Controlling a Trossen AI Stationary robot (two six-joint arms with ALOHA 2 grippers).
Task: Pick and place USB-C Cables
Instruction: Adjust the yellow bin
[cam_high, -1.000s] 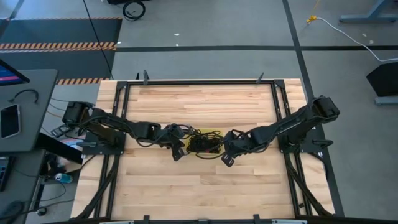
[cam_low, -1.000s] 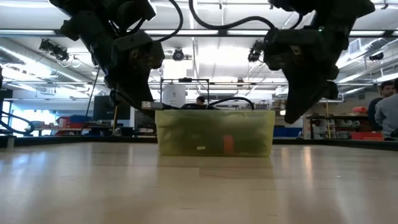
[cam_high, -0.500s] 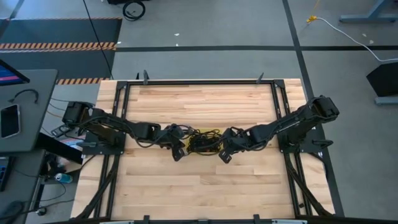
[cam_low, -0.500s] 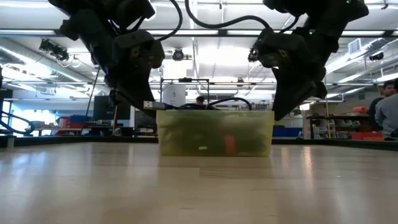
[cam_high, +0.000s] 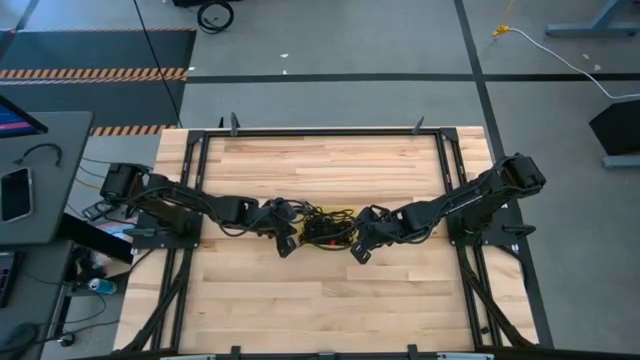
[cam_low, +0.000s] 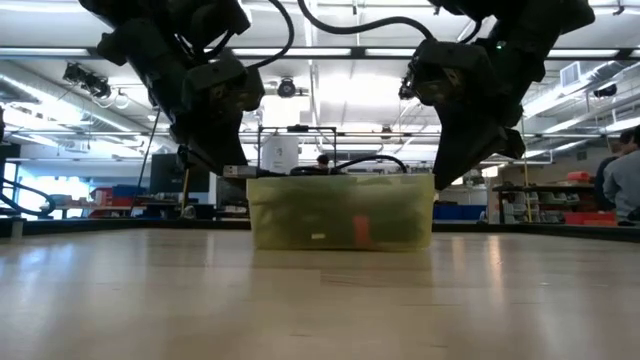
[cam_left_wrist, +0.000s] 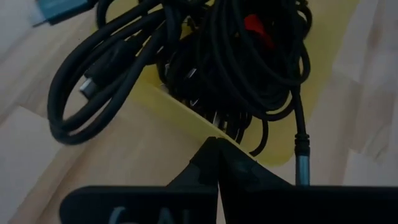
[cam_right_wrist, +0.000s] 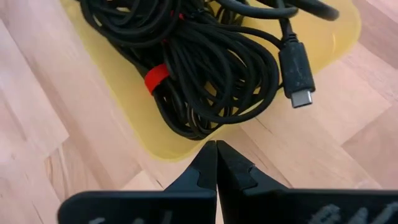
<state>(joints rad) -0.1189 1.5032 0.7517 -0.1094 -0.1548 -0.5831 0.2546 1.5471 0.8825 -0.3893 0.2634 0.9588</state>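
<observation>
1. High view: my left end effector (cam_high: 287, 243) and right end effector (cam_high: 360, 250) flank the yellow bin (cam_high: 345, 213) at mid-desk (cam_high: 330, 300); the USB-C cables (cam_high: 322, 228) lie heaped inside it.
2. Low view: both hang at the bin's rim.
3. Left wrist view: fingers pressed together, empty; one coil spills over the wall and may snag.
4. Right wrist view: fingers likewise together; a descent could nudge the bin.

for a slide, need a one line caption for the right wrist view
Shut right gripper poised at the rim of a yellow bin piled with coiled black USB-C cables, one bound by a red tie.
</observation>
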